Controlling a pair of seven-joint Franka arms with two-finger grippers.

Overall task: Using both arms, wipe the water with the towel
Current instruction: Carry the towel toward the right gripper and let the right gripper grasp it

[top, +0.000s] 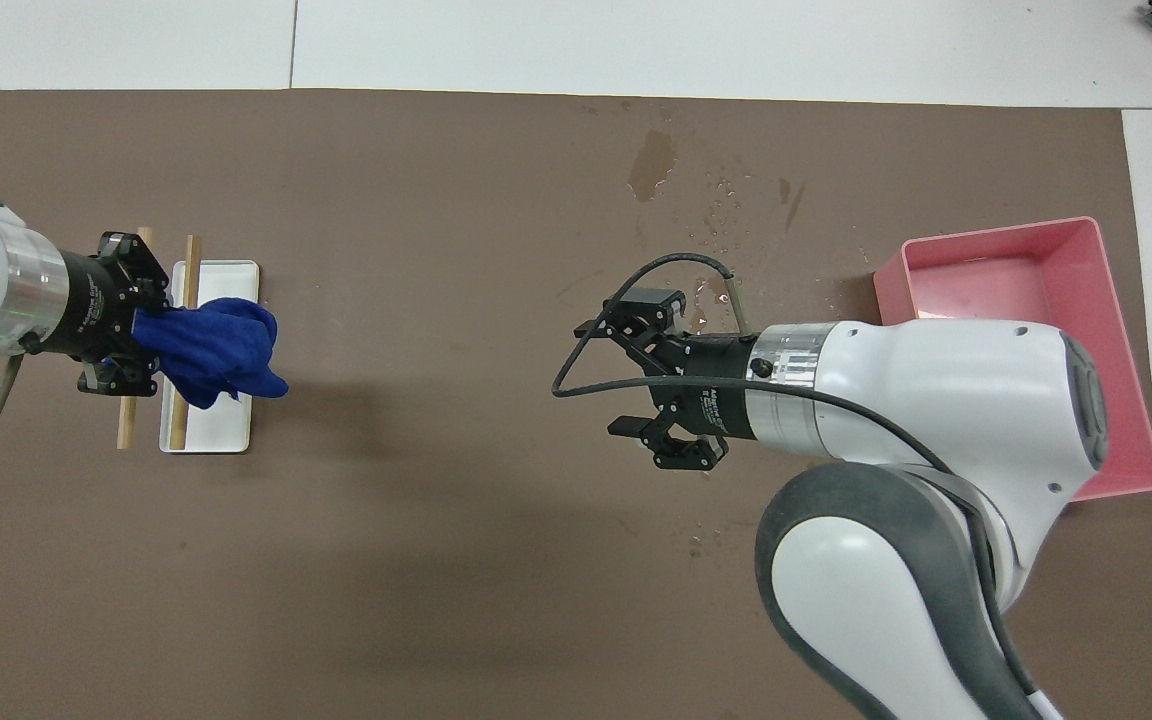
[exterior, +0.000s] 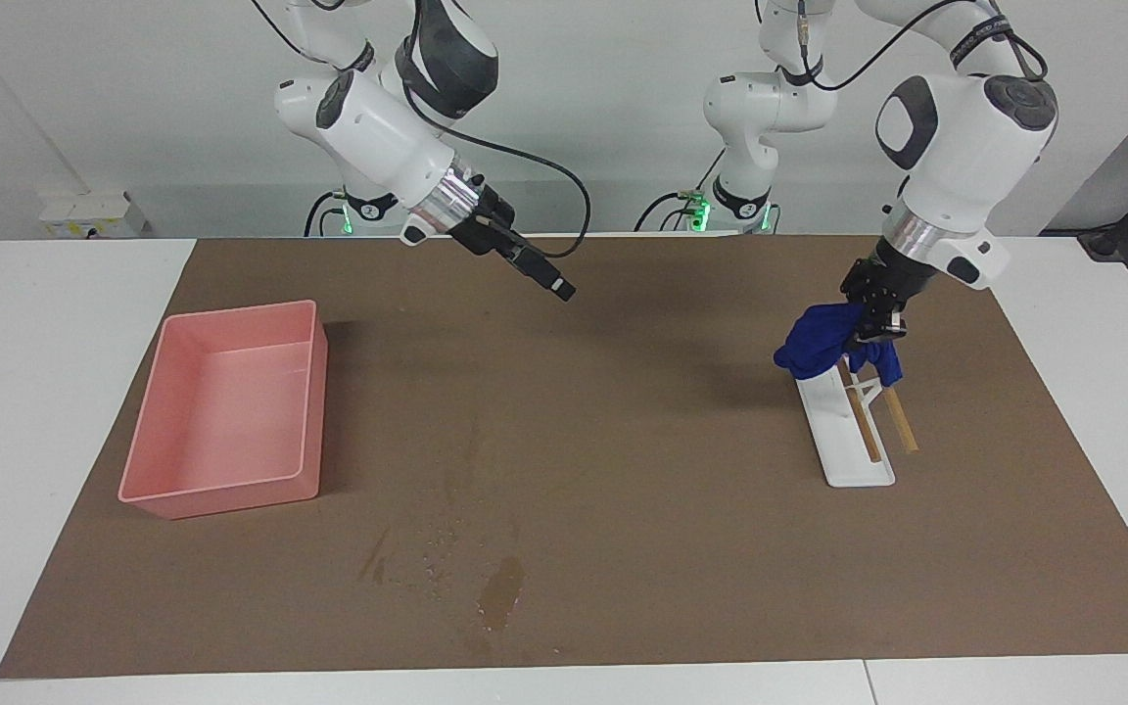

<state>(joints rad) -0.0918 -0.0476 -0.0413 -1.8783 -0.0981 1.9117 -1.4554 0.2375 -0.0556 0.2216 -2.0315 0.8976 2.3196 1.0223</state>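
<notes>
Facing view, left end effector (exterior: pixel 868 315): clenched on the towel (exterior: pixel 823 341), which hangs clear above the white tray (exterior: pixel 843 431) at the left arm's end of the desk; judged lifted to travel freely.
Facing view, water (exterior: pixel 486 578): wet patch and droplets on the brown matting (exterior: pixel 623 441), farther from the robots than the pink bin (exterior: pixel 226 406).
Facing view, right end effector (exterior: pixel 554 284): raised over bare matting, apparently waiting to receive.
Overhead view, right end effector (top: pixel 651 385): released, fingers spread, holding nothing.
Overhead view, towel (top: pixel 221 345): bunched, over the tray (top: pixel 226 280) and its wooden sticks (top: pixel 191 275).
Overhead view, water (top: pixel 651 165): well apart from the towel; wiping not yet begun.
</notes>
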